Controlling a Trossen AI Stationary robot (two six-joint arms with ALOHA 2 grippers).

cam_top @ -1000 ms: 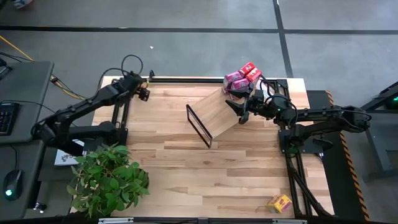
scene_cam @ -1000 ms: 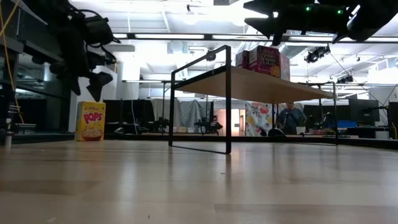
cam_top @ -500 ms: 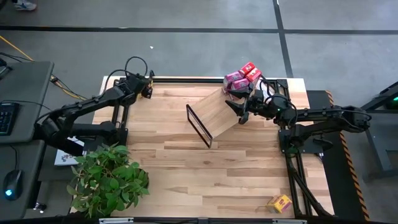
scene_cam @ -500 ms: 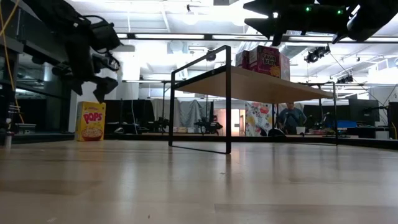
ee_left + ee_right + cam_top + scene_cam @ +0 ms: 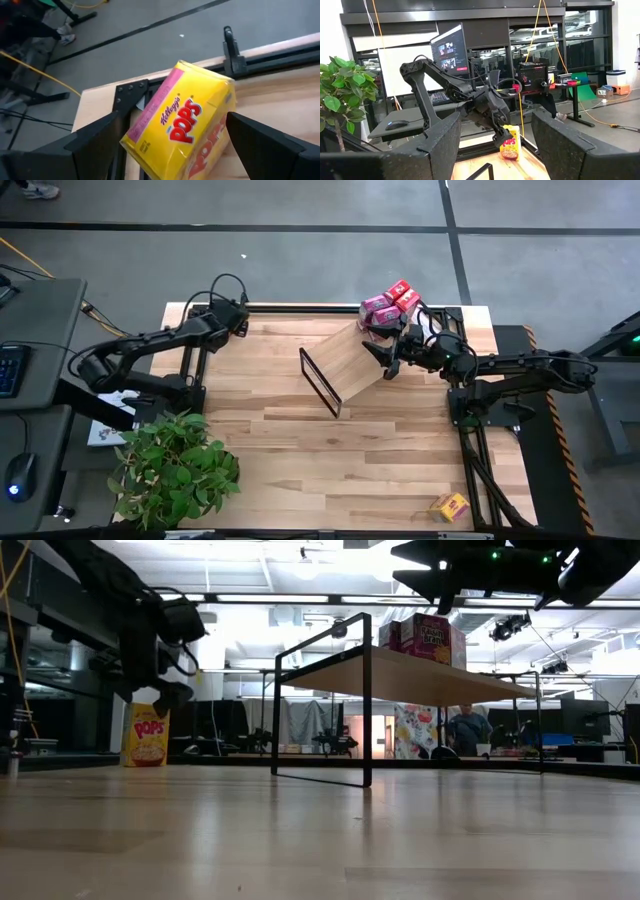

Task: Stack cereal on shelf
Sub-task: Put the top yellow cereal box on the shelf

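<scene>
Sweeping to the bench's (image 5: 300,440) far corner, the left pincer (image 5: 168,692) hovered, fingers spread wide, over the yellow cereal box (image 5: 187,127), readying a grab toward the shelf (image 5: 350,360).

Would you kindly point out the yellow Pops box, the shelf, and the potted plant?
yellow Pops box (image 5: 187,127): left wrist view, on its printed front face.
shelf (image 5: 352,360): high view, on its bare wooden board.
potted plant (image 5: 172,467): high view, on its leaves.
</scene>
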